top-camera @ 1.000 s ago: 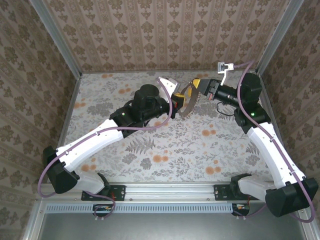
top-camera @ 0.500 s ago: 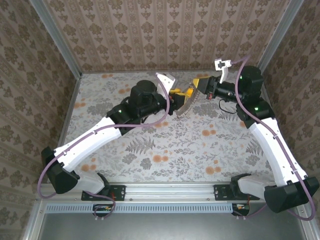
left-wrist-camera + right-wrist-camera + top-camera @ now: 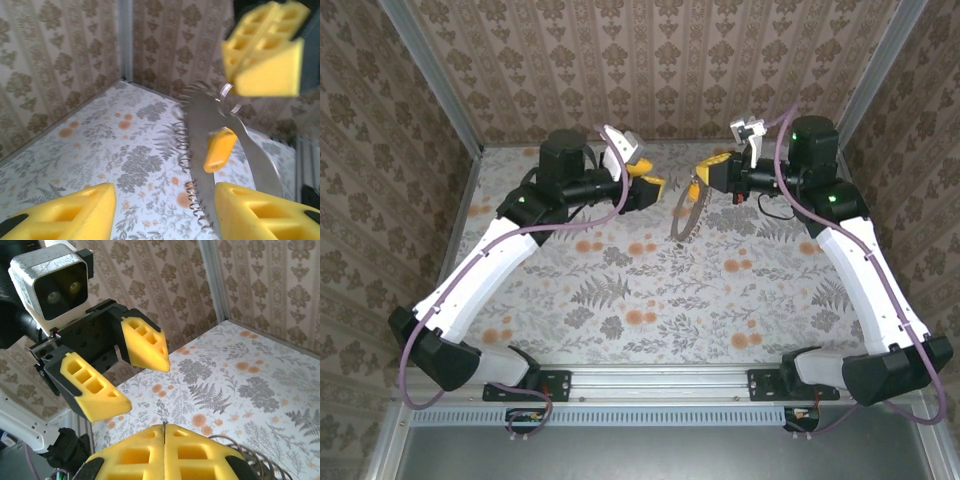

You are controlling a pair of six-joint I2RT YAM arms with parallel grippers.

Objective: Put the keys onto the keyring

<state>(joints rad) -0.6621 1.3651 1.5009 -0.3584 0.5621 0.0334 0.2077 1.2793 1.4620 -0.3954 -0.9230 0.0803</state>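
Note:
The keyring (image 3: 683, 216) is a silvery loop with a coiled edge, and it hangs above the table from my right gripper (image 3: 706, 174). That gripper is shut on the ring's top, and a thin metal edge shows between its closed pads (image 3: 150, 455). The key with the orange-yellow head (image 3: 219, 149) dangles against the loop (image 3: 204, 125); how it is attached I cannot tell. My left gripper (image 3: 656, 184) stands open just left of the ring, holding nothing. In the left wrist view the ring hangs beyond its fingertips (image 3: 75, 212), mostly behind the right-hand finger. The right wrist view shows the open left gripper (image 3: 145, 387) facing mine.
The floral tablecloth (image 3: 620, 300) covers the table, with patterned walls close behind and metal corner posts (image 3: 435, 80) at both sides. Both arms meet near the back of the table, with purple cables (image 3: 570, 228) looping along them.
My left gripper has opened, let go of the ring and drawn back to the left. My right gripper has risen slightly, and the keyring now hangs from it alone.

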